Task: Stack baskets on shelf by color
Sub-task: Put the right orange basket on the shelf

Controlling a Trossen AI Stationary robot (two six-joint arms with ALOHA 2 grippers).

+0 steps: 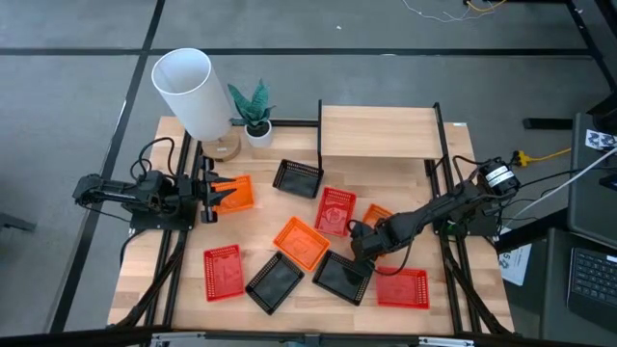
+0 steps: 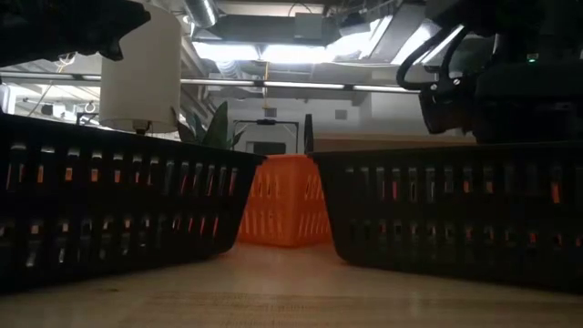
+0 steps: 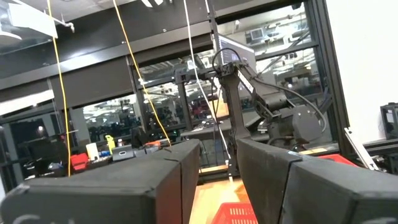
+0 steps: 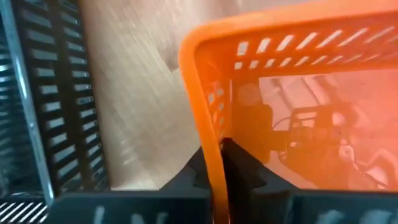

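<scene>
In the high view, nine baskets lie scattered on the table in front of the shelf (image 1: 378, 131). My right gripper (image 1: 359, 243) reaches in from the right and is shut on an orange basket (image 1: 378, 214), which my arm mostly hides. Another orange basket (image 1: 301, 243) lies flat beside it, among red baskets (image 1: 335, 210) and black baskets (image 1: 342, 275). My left gripper (image 1: 210, 195) waits open at the left edge of a third orange basket (image 1: 234, 193). I cannot tell whether it touches that basket. My right gripper pinches one side wall of the orange basket close to a corner (image 4: 208, 140), at the rim. One finger (image 4: 245, 165) is inside the basket and one is outside. The fingers come from above, slanting in from the table's right. I cannot tell whether the basket is off the table.
A white cylinder lamp (image 1: 190, 92) and a small potted plant (image 1: 255, 114) stand at the far left beside the shelf. Black frame posts (image 1: 440, 145) flank the shelf. Two black baskets (image 2: 118, 210) fill the low view. Bare wood shows along the table's near edge.
</scene>
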